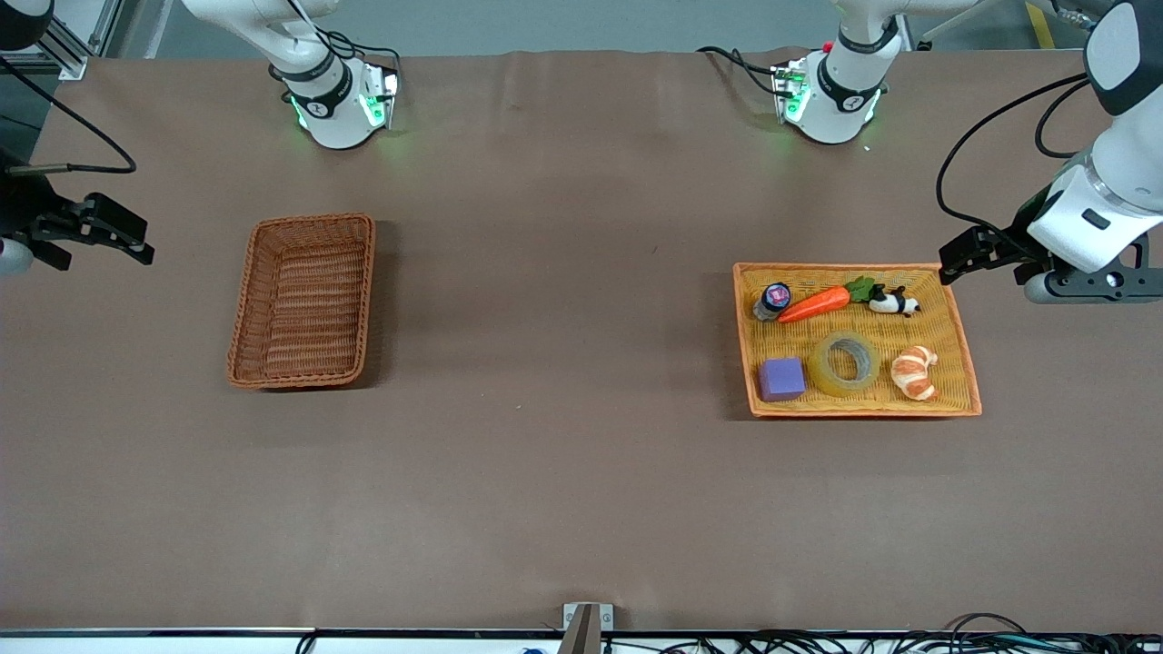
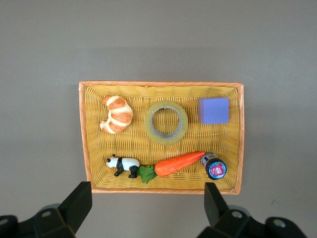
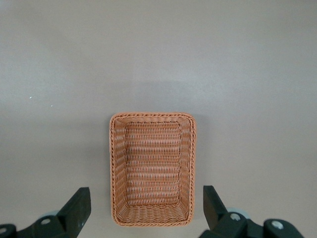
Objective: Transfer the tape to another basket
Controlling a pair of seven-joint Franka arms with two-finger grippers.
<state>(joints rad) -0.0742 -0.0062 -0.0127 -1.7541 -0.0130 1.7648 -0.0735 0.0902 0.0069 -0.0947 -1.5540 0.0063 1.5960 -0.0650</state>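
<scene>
The tape [image 1: 820, 366], a yellowish translucent ring, lies flat in the orange-yellow woven tray [image 1: 859, 411] at the left arm's end of the table, between a purple cube [image 1: 781, 379] and a croissant [image 1: 913, 371]. It also shows in the left wrist view [image 2: 148, 124]. My left gripper [image 1: 977, 254] hangs high over the table beside the tray's edge nearest the robots, open and empty [image 2: 147, 208]. The reddish-brown basket [image 1: 304, 300] stands empty at the right arm's end [image 3: 152, 168]. My right gripper [image 1: 100, 238] hangs high, open and empty [image 3: 146, 208].
The tray [image 2: 161, 84] also holds a toy carrot [image 1: 815, 303], a panda figure [image 1: 895, 303] and a small round jar [image 1: 773, 300], all farther from the front camera than the tape. Bare brown table lies between tray and basket.
</scene>
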